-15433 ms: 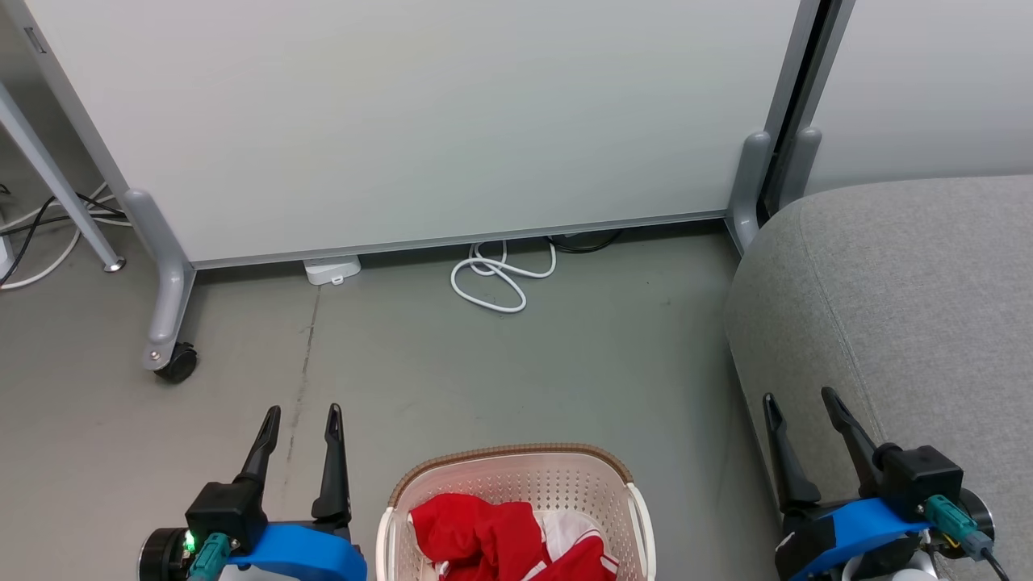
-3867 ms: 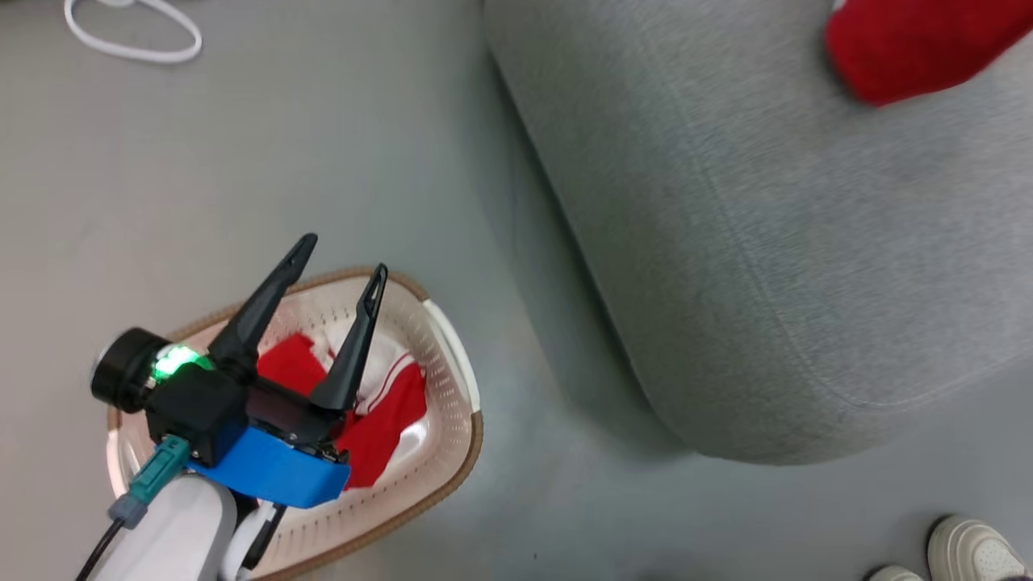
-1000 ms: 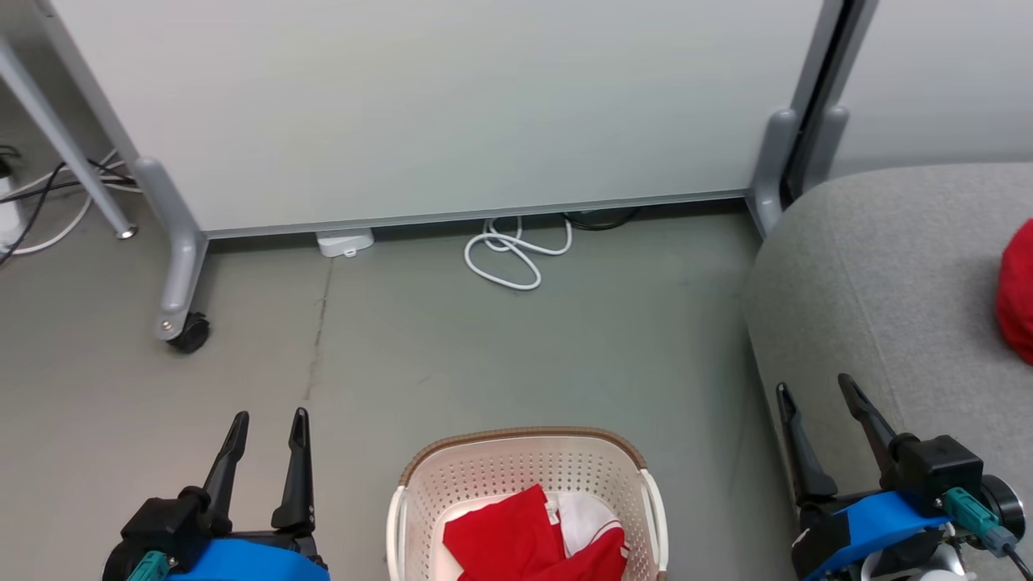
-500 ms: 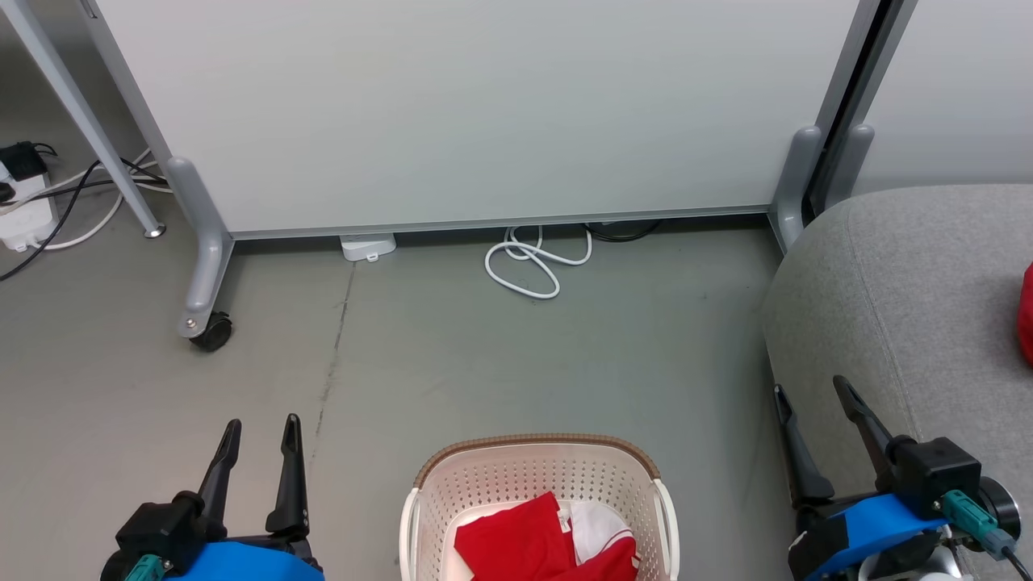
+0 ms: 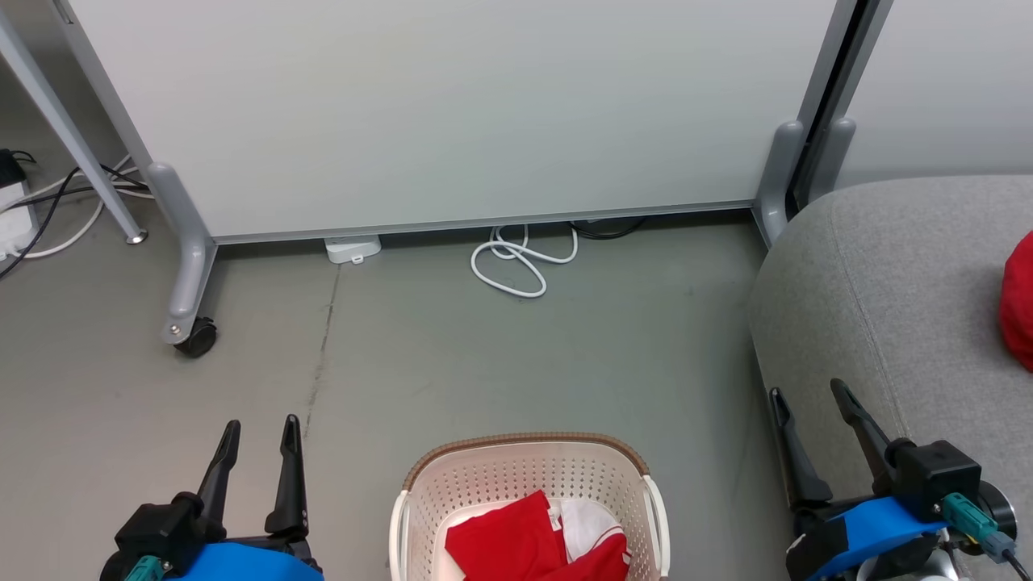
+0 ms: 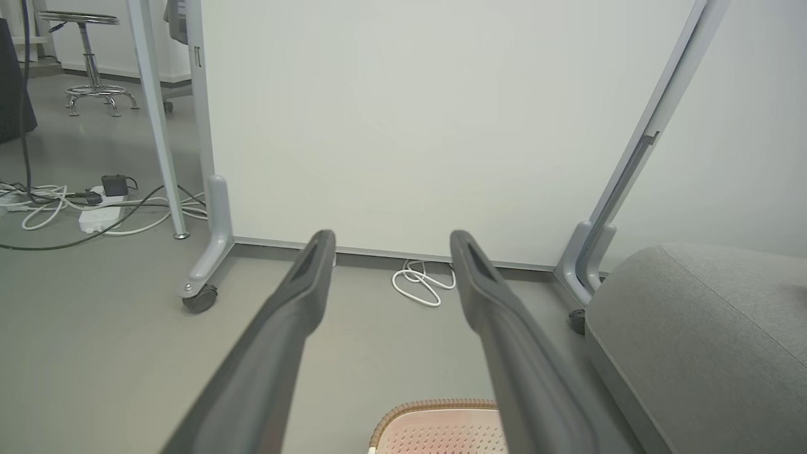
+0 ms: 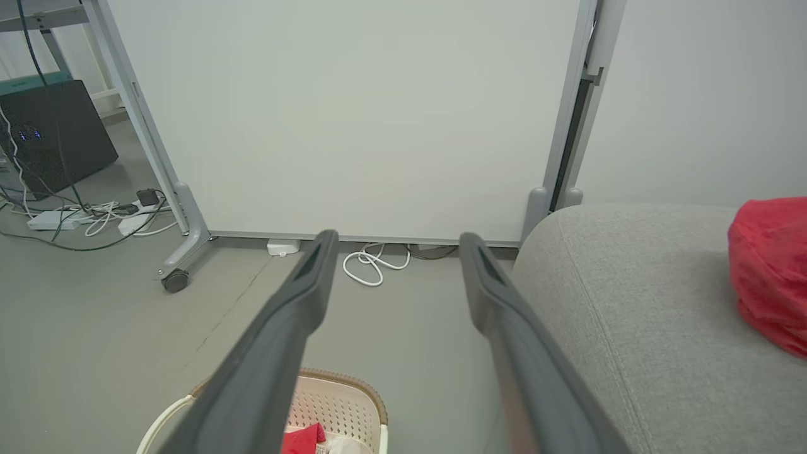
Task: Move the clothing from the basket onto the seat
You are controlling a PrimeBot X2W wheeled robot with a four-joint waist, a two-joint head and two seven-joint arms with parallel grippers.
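My left tool (image 5: 261, 422) and right tool (image 5: 807, 390) are spread, empty. The right wrist view shows a garment (image 7: 769, 271) on the seat (image 7: 630, 315); the head view, clothing (image 5: 508, 545) in the basket (image 5: 524, 441).

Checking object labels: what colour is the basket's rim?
Brown with a woven look, topping the cream-white perforated basket; clearest in the head view.

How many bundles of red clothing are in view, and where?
2. One red bundle lies on the grey seat, at the head view's right edge; one red-and-white bundle sits in the basket. More garments may be hidden underneath.
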